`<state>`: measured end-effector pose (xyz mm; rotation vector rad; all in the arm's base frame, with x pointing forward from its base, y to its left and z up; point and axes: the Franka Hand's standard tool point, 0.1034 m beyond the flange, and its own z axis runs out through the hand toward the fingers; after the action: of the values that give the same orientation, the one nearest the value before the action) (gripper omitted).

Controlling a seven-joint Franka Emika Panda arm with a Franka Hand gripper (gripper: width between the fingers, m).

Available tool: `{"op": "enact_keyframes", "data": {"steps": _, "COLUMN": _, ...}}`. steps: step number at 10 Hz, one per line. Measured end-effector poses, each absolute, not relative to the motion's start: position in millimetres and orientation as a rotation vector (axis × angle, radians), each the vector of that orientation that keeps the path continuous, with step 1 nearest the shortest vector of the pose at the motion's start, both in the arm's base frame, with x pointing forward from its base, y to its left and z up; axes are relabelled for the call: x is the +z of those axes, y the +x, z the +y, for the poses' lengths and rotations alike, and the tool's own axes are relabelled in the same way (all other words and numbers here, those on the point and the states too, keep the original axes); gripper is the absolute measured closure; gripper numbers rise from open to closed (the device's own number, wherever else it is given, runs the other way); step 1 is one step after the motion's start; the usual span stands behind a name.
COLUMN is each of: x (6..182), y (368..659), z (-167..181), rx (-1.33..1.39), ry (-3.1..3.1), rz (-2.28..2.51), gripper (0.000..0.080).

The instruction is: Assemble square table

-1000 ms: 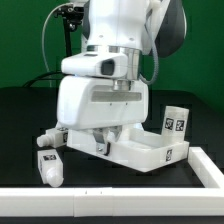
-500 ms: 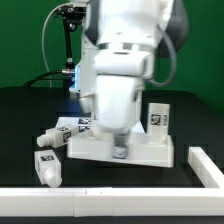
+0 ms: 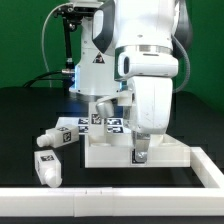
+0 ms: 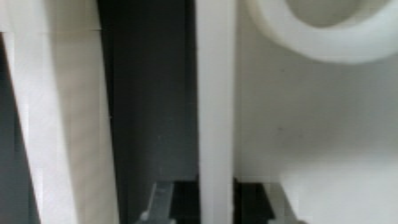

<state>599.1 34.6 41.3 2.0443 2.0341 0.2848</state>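
White square table top [image 3: 105, 150], one piece, lies flat on the black table [image 3: 25, 110] in the lower middle of the exterior view, its raised rim facing up. One robot arm [image 3: 150, 70] fills the upper centre and right of the frame and reaches straight down over the top's near rim. Its gripper [image 3: 140, 153] meets that rim slightly right of centre, with the jaws drawn narrow.

Three legs can be counted for certain, two left of the top and one upright in its far left corner. One tagged leg [image 3: 62, 134] lies on its side at middle left, just beside the top's left corner. A second leg [image 3: 47, 166] sits lower left, apart from the top. Behind the top's far edge, near the frame's centre, is a row of tags [image 3: 105, 123]. At least two squares show, but which parts carry them cannot be told. One white rail [image 3: 100, 203] crosses the bottom of the frame and turns up at the lower right. One black pole [image 3: 65, 50] with a cable stands at upper left.

In the wrist view the square table top [image 4: 320, 130] is a broad white surface with one round corner hole [image 4: 338, 25]. One thin rim wall [image 4: 210, 100] runs the length of the picture. The gripper [image 4: 210, 203] pinches this wall, with a dark finger [image 4: 175, 203] on either side of it. Beyond a dark gap lies one more white band [image 4: 45, 120], which cannot be identified.
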Motion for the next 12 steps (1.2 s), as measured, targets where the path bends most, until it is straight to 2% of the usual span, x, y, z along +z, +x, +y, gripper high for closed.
{"op": "enact_keyframes", "data": {"steps": 2, "x": 40.9, "y": 600, "z": 37, "rx": 0.273, "ry": 2.056, "rz": 2.035, "gripper": 0.0745}}
{"op": "enact_keyframes", "data": {"steps": 5, "x": 49.0, "y": 646, "z": 62, "rx": 0.224, "ry": 2.101, "rz": 2.047, "gripper": 0.0746}}
{"op": "enact_keyframes", "data": {"steps": 11, "x": 43.1, "y": 641, "z": 59, "rx": 0.212, "ry": 2.116, "rz": 2.043, "gripper": 0.0749}}
{"op": "enact_keyframes", "data": {"steps": 12, "x": 37.8, "y": 644, "z": 59, "rx": 0.201, "ry": 2.123, "rz": 2.044, "gripper": 0.0749}}
